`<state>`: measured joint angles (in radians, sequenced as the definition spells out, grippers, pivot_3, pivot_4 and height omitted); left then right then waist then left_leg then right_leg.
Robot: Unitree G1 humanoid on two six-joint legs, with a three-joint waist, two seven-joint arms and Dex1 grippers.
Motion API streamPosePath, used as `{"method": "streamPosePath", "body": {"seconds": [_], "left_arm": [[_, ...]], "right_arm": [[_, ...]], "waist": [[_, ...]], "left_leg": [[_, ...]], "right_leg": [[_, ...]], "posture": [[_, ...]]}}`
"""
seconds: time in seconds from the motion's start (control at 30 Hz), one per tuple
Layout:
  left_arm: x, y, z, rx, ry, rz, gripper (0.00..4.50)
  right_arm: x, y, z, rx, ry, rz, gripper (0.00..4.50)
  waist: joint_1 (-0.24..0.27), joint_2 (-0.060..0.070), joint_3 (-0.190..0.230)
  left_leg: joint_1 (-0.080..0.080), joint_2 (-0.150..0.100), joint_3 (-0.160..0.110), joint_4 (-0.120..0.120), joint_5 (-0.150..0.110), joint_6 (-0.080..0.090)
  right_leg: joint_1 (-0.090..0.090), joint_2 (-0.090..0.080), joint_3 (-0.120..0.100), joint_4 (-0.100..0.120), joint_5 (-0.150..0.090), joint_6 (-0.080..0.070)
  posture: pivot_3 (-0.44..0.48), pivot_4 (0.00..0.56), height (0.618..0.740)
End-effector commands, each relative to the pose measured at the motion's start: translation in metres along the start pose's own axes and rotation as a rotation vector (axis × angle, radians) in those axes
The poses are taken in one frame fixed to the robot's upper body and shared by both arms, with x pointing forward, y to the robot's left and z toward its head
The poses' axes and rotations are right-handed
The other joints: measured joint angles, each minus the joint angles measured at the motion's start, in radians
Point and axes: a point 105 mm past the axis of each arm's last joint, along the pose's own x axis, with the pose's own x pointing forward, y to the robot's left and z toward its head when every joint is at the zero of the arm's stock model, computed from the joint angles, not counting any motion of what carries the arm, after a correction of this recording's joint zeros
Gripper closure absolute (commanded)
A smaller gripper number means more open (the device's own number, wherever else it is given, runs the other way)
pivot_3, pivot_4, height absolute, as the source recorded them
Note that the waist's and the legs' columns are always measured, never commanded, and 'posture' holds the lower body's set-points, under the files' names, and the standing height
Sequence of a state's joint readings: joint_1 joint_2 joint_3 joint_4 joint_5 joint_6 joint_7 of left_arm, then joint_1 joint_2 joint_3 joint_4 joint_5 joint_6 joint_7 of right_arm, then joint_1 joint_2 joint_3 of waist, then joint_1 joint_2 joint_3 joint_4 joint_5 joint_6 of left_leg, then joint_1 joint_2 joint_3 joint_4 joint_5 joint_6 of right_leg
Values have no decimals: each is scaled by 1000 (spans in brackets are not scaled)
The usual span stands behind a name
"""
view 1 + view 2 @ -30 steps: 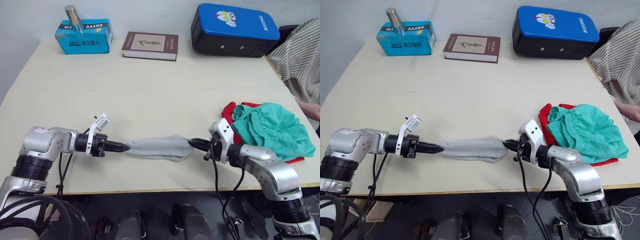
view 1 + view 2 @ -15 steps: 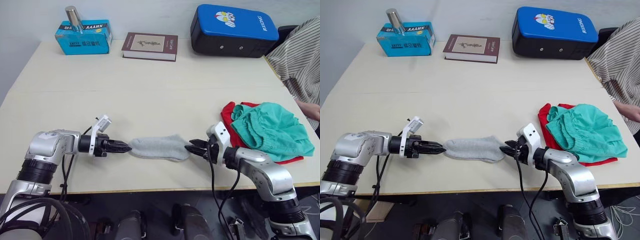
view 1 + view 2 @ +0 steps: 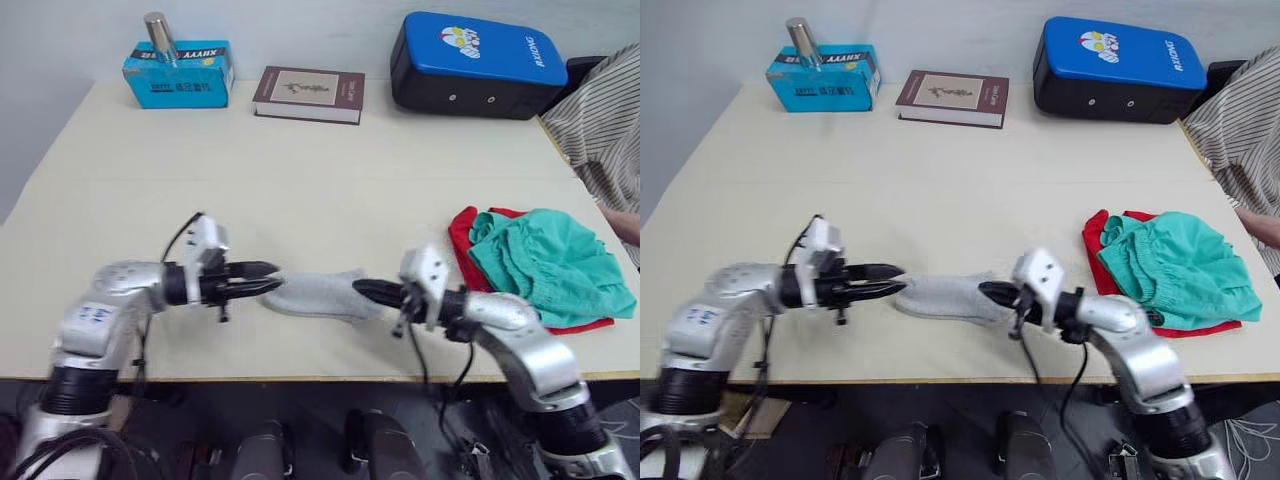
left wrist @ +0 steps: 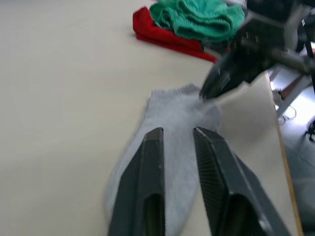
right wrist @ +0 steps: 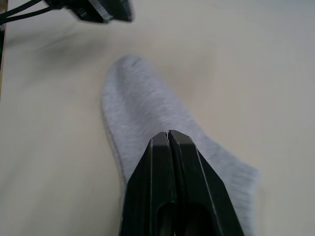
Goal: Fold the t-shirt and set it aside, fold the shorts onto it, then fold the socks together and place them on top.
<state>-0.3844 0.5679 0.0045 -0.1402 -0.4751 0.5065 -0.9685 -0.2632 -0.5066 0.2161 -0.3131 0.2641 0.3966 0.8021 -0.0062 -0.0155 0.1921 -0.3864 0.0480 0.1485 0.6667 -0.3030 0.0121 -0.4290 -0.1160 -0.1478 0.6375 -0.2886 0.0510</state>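
**Both hands at the socks near the front edge**

The left hand (image 4: 177, 142) hovered over one end of the socks (image 3: 318, 295), its fingers a little apart with nothing between them. The right hand (image 5: 169, 140) sat over the other end, fingers pressed together, empty. The socks lay flat on the tabletop (image 3: 300, 170) near its front edge. Toward the right edge, the shorts (image 3: 550, 258) lay bunched on the t-shirt (image 3: 462, 228).
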Motion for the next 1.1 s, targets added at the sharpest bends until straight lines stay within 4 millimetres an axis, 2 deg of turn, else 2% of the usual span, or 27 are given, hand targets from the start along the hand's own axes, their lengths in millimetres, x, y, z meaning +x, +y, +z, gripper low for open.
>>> {"method": "streamPosePath", "body": {"seconds": [0.03, 0.13, 0.23, 0.43, 0.5, 0.57, 0.7, 0.77, 0.87, 0.93, 1.1], "left_arm": [[26, 9, -26, 96, 72, 92, 4470], [30, 24, -54, 74, 137, 209, 4470], [24, 28, -77, 55, 189, 276, 4470], [8, 26, -92, 53, 185, 340, 4470], [3, 28, -88, 29, 151, 370, 4470], [-2, 32, -76, 12, 77, 405, 4470], [-12, 28, -35, 14, -89, 370, 4470], [-21, 24, -25, -16, -110, 333, 4470], [-39, 23, -13, -92, -108, 299, 3855], [-48, 22, -9, -152, -77, 280, 3287], [-73, 27, -33, -439, 132, 314, 1749]], "right_arm": [[15, -11, -10, -103, 7, -72, 4500], [19, -14, -21, -127, 10, -101, 4500], [12, -16, -31, -85, 7, -147, 4500], [-21, -35, -51, 34, 21, -340, 4500], [-27, -37, -49, 42, 2, -363, 4500], [-28, -34, -38, 22, -58, -338, 4500], [-10, -17, -2, -22, -191, -199, 4500], [0, -13, 10, -46, -223, -160, 4500], [15, -11, 21, -89, -234, -104, 4500], [22, -12, 19, -105, -206, -81, 4500], [41, -8, -10, -149, -69, 11, 4500]], "waist": [[3, -1, 0], [2, -1, 0], [1, -1, -2], [0, -4, -5], [-1, -3, -6], [-2, -3, -6], [-20, -3, -6], [-27, -3, -6], [-24, -3, -6], [-22, -3, -6], [-20, -3, -6]], "left_leg": [[0, 0, 0, 1, 0, 0], [0, -1, 1, 0, 1, 1], [1, 1, 1, 0, 1, 1], [11, 3, 1, -2, 0, 0], [19, 5, 0, -3, -8, 6], [19, 7, 0, -3, -9, 6], [16, 9, 0, -3, -9, 3], [16, 10, 1, -3, -6, -2], [16, 10, 0, -3, -5, -4], [15, 10, 0, -3, -5, -4], [14, 9, -1, -3, -6, -3]], "right_leg": [[0, 1, 0, 0, 0, 0], [0, 1, 0, 0, 0, 0], [0, 1, 0, 0, 0, 0], [10, -1, 1, -2, 0, 0], [17, 0, 0, -6, 0, -1], [17, 1, 0, -7, 1, -2], [15, 1, -2, -7, 1, -3], [15, 2, -3, -7, 0, -3], [15, 3, -4, -7, 0, -4], [15, 3, -4, -8, 0, -4], [15, 2, -5, -9, 0, -4]], "posture": [[0, 150, 740], [0, 150, 740], [0, 150, 740], [0, 150, 740], [0, 150, 740], [0, 150, 740], [0, 150, 740], [0, 150, 740], [0, 150, 740], [0, 150, 740], [0, 150, 740]]}}
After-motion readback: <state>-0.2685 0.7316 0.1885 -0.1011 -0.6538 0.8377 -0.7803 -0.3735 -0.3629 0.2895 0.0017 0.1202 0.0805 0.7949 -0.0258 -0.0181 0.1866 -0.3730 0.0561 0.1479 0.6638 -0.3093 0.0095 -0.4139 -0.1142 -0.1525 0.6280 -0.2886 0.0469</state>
